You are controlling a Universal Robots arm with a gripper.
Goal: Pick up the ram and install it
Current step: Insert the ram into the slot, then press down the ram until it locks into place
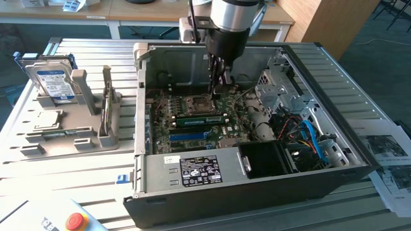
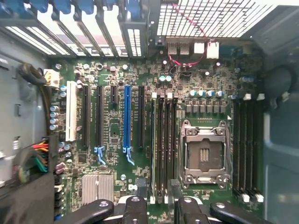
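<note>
One gripper [image 1: 220,89] you see low inside the open computer case [image 1: 359,159], its fingers partly open and holding nothing. The ram [image 1: 200,118] sits already in a slot on the motherboard [image 1: 192,137], just beside the empty processor socket [image 1: 196,103].

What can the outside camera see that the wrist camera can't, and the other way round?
Exterior view extras: a hard drive standing in a gray holder, a red button, papers. Wrist view extras: a white slot and a silver heatsink. Both: the green motherboard, its empty processor socket, a blue slot and the open gripper.
</note>
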